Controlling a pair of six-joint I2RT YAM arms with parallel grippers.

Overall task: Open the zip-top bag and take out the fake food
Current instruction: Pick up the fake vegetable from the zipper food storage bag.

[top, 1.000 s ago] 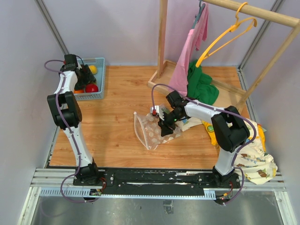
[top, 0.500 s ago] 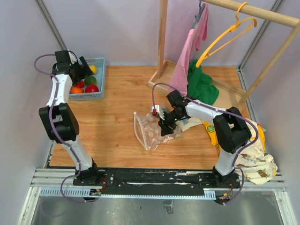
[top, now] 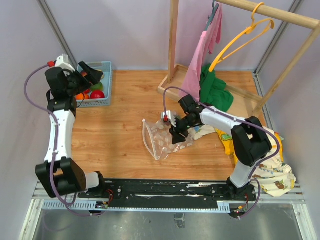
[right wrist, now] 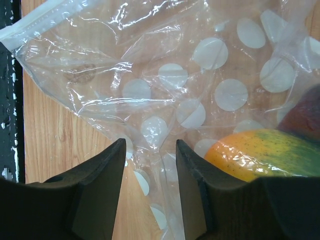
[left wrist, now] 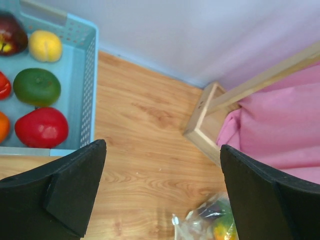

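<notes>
The clear dotted zip-top bag [top: 159, 137] lies on the wooden table, its white zip strip [right wrist: 30, 22] at the left end. Fake food still sits inside it: an orange-green fruit [right wrist: 260, 152] and a dark purple one [right wrist: 305, 117]. My right gripper [right wrist: 150, 150] is low over the bag [right wrist: 165, 75], jaws apart, straddling a fold of its film. My left gripper [top: 92, 76] hovers wide open and empty above the blue basket [left wrist: 87, 75], which holds red [left wrist: 41, 127], green [left wrist: 36, 86] and yellow [left wrist: 45, 45] fake food.
A wooden clothes rack [top: 172, 50] stands at the back right with a pink garment [top: 197, 65], a green garment [top: 215, 92] and a yellow hanger [top: 240, 37]. A cartoon-print cloth [top: 270, 165] lies at the right edge. The purple walls are close on both sides.
The left arm has swung up and to the left, lifting its gripper off the basket, and its jaws have widened. The right gripper stays over the bag, its jaws slightly wider.
</notes>
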